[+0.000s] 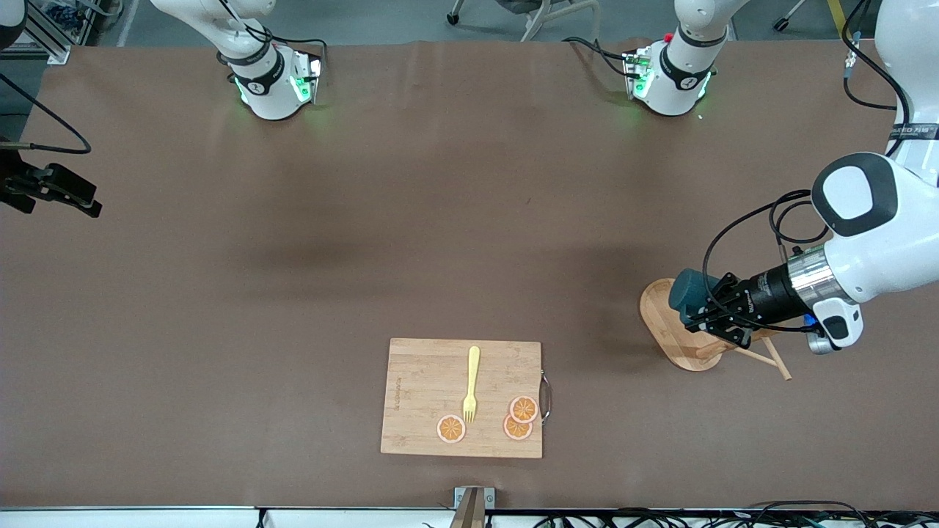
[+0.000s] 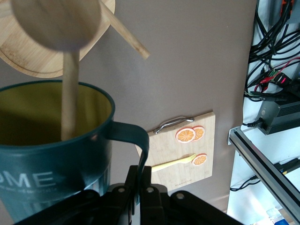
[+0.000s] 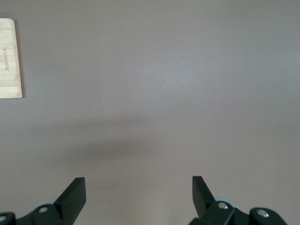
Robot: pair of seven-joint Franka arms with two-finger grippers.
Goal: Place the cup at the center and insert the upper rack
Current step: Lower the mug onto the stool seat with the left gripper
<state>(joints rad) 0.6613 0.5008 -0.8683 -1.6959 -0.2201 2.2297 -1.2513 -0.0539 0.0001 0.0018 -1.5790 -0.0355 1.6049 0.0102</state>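
The dark teal cup (image 1: pixel 688 292) with its ochre inside (image 2: pixel 33 112) hangs over the oval base (image 1: pixel 660 326) of the wooden upper rack, toward the left arm's end of the table. My left gripper (image 1: pixel 695 317) is shut on the cup's side handle (image 2: pixel 137 140). A thin peg (image 2: pixel 69 98) of the rack (image 2: pixel 28 61) reaches into the cup's mouth, under the post's round top (image 2: pixel 56 23). Another peg (image 1: pixel 766 359) sticks out over the table. My right gripper (image 1: pixel 88 202) waits open over bare table at the right arm's end, nothing between its fingers (image 3: pixel 75 192).
A rectangular bamboo cutting board (image 1: pixel 414 400) with a metal handle (image 1: pixel 545 396) lies near the front camera's edge. It carries a yellow fork (image 1: pixel 471 385) and three orange slices (image 1: pixel 451 429). Cables and a metal frame (image 2: pixel 262 154) run along that edge.
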